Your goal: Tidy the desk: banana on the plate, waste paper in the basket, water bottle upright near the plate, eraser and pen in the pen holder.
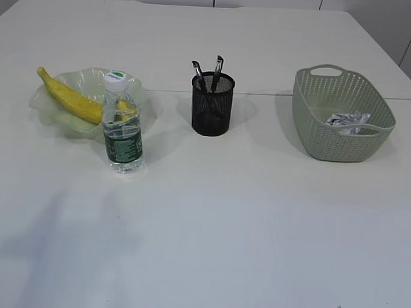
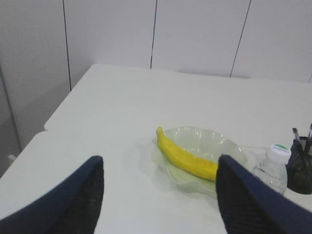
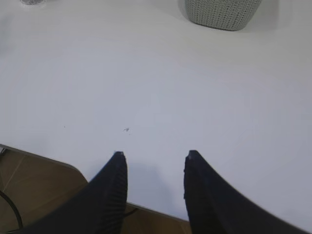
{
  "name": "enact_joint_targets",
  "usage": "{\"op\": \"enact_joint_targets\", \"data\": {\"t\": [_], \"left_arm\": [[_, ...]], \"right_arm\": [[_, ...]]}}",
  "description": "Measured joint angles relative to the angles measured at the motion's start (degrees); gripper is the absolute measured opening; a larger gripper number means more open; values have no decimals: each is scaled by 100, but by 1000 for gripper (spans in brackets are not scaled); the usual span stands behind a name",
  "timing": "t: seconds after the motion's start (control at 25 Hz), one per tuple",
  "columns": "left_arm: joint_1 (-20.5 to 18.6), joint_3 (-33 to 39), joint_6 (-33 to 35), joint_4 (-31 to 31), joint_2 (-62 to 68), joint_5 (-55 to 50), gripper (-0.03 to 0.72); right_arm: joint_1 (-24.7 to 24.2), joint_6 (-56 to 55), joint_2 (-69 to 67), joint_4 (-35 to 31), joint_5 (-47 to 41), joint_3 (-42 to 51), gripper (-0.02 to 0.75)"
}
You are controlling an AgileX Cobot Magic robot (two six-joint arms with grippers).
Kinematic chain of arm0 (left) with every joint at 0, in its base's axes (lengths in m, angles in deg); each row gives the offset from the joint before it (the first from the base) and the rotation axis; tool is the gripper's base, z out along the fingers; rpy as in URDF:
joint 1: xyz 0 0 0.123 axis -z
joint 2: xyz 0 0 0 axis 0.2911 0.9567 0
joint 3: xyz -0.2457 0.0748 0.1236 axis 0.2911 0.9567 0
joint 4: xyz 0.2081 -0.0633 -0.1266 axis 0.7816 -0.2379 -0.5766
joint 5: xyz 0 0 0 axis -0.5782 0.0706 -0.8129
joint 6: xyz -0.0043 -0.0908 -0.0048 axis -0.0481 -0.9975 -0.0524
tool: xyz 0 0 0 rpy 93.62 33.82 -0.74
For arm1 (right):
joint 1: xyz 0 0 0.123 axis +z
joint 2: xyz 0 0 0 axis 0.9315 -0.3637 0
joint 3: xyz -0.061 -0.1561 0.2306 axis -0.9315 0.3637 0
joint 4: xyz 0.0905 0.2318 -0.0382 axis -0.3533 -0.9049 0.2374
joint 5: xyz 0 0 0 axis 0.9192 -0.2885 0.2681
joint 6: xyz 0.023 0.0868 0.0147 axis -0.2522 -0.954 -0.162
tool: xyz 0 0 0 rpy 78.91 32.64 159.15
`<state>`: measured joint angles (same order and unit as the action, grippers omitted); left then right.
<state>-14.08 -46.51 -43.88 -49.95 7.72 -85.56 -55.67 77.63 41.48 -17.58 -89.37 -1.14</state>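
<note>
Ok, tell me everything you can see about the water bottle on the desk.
The water bottle is small, of clear plastic, with a white cap that has a green top and a dark green label around its lower half. It looks filled with water nearly to the neck. It stands upright on the white desk, directly in front of the pale green plate that holds the banana, partly hiding the banana's near end. Nothing grips it.
</note>
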Motion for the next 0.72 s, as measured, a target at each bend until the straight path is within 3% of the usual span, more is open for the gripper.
{"op": "enact_joint_targets", "data": {"t": [0.12,0.4,0.52,0.72], "left_arm": [[0,0,1290,-1150,0,-168,506],[0,0,3968,-2913,0,-441,506],[0,0,4571,-3538,0,-545,506],[0,0,4772,-3633,0,-595,506]], "right_arm": [[0,0,0,0,9,0,296],[0,0,0,0,9,0,296],[0,0,0,0,9,0,296],[0,0,0,0,9,0,296]]}}
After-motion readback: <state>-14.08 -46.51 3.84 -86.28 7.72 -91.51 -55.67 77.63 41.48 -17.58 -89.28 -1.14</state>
